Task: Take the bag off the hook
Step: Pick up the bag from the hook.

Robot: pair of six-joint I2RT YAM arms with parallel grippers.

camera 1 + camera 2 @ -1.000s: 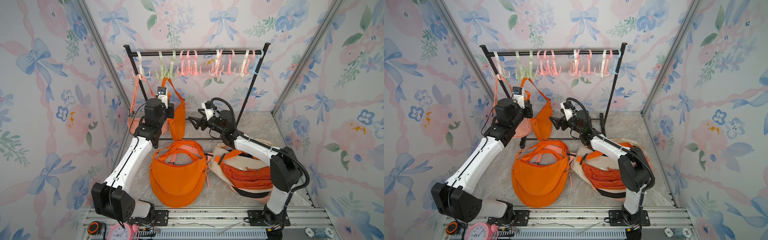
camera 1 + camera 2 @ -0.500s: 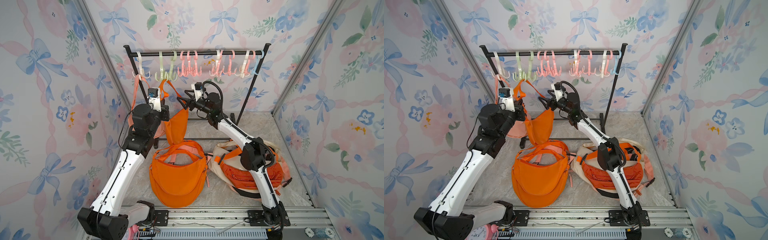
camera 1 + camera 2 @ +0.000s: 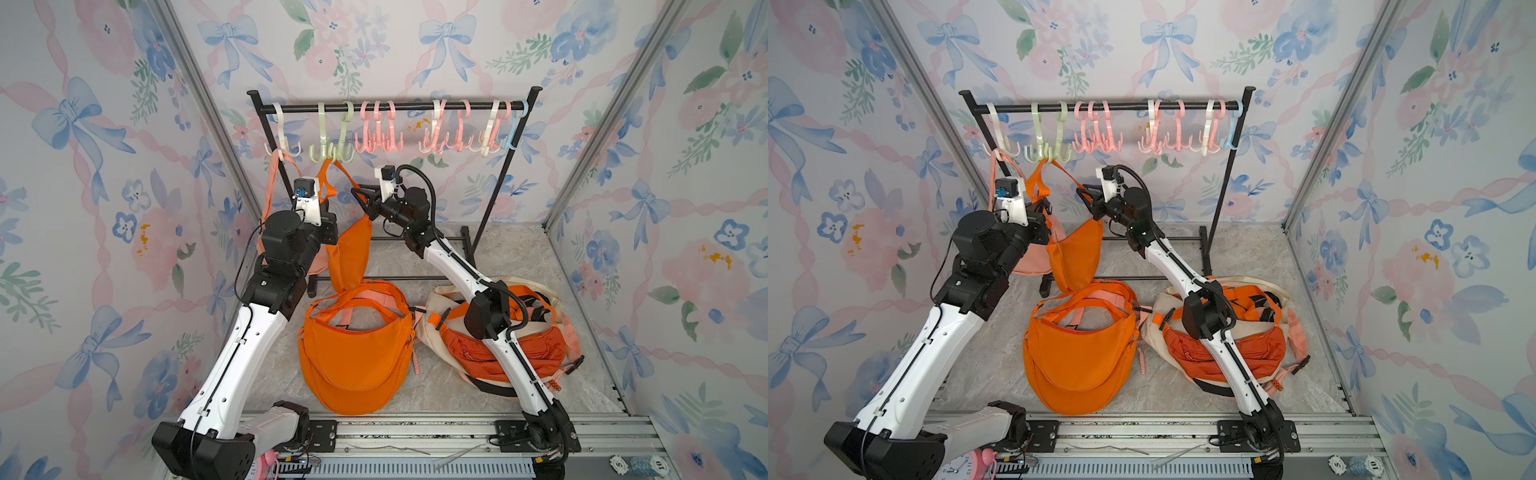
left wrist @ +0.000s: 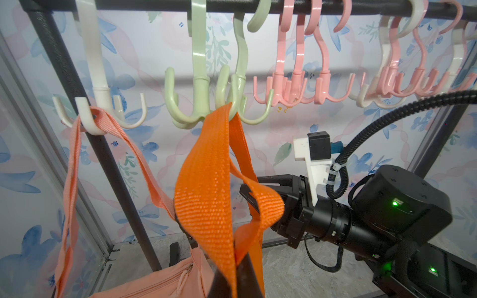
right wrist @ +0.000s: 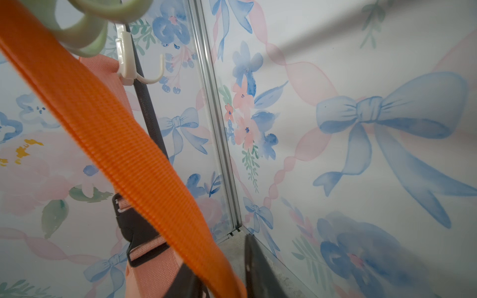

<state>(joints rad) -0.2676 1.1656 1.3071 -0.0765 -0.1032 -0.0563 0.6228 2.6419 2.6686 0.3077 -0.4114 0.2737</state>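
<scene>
An orange bag [image 3: 349,253] [image 3: 1077,257] hangs by its orange strap [image 4: 206,180] from a green hook [image 3: 332,151] [image 4: 233,103] on the rack. My left gripper [image 4: 236,278] [image 3: 1042,210] is shut on the strap's near run, just below the hook. From the right, my right gripper [image 3: 358,193] [image 3: 1082,192] [image 5: 222,280] is shut on the far run of the same strap [image 5: 116,144]. The strap still loops over the hook.
A peach bag [image 4: 154,281] hangs by its strap [image 3: 270,187] from the white hook [image 4: 98,103] next to the rack's left post. On the floor lie another orange bag [image 3: 357,353] and a beige-and-orange backpack [image 3: 528,349]. Several empty pink hooks [image 3: 378,141] line the black rail [image 3: 415,107].
My right arm rose from mid height to the orange strap and its jaws went from open to shut on it. My left gripper kept its hold on the strap and shifted slightly left.
</scene>
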